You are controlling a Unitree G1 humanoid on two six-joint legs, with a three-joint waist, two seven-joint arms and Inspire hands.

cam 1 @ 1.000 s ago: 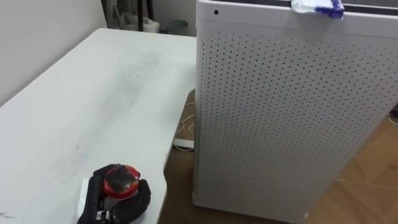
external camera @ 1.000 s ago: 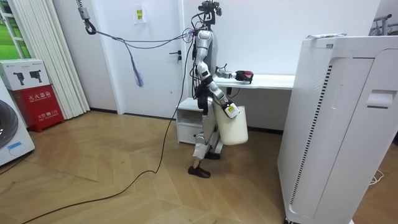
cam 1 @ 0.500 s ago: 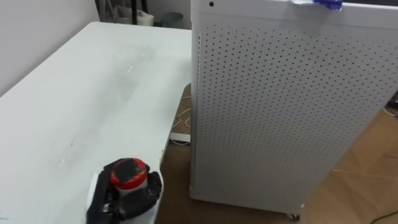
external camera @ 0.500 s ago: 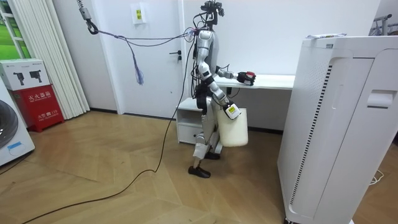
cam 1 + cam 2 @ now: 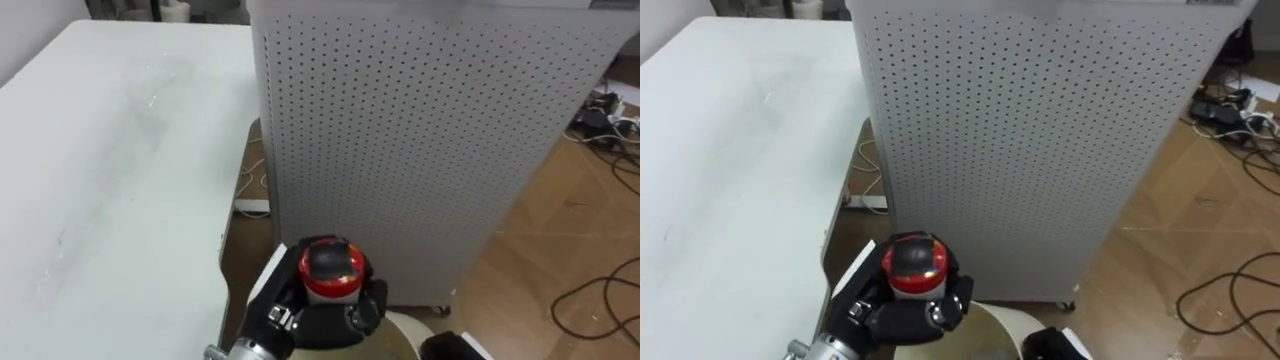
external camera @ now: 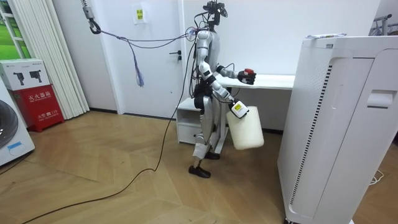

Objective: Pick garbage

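Observation:
A round red-topped piece of garbage (image 5: pixel 331 268) sits in my left hand (image 5: pixel 325 318), whose dark fingers curl round it. Hand and garbage are just past the white table's edge (image 5: pixel 222 262), above the rim of a cream bin (image 5: pixel 405 338). In the room view the bin (image 6: pixel 246 129) hangs from my right hand (image 6: pixel 237 110), tilted toward the table, and the left hand (image 6: pixel 247 76) is held out at table height. The right hand (image 5: pixel 447 348) shows as a dark shape at the bottom edge, beside the bin.
A tall white perforated cabinet (image 5: pixel 420 130) stands close ahead and to the right, on a wooden floor. The white table (image 5: pixel 100 150) runs along my left. A power strip (image 5: pixel 250 207) lies under it, and cables (image 5: pixel 600 290) lie on the floor at far right.
My left hand has carried the red-topped garbage off the table to the right, over the bin. My right arm has swung the bin up and forward. The head camera has turned right.

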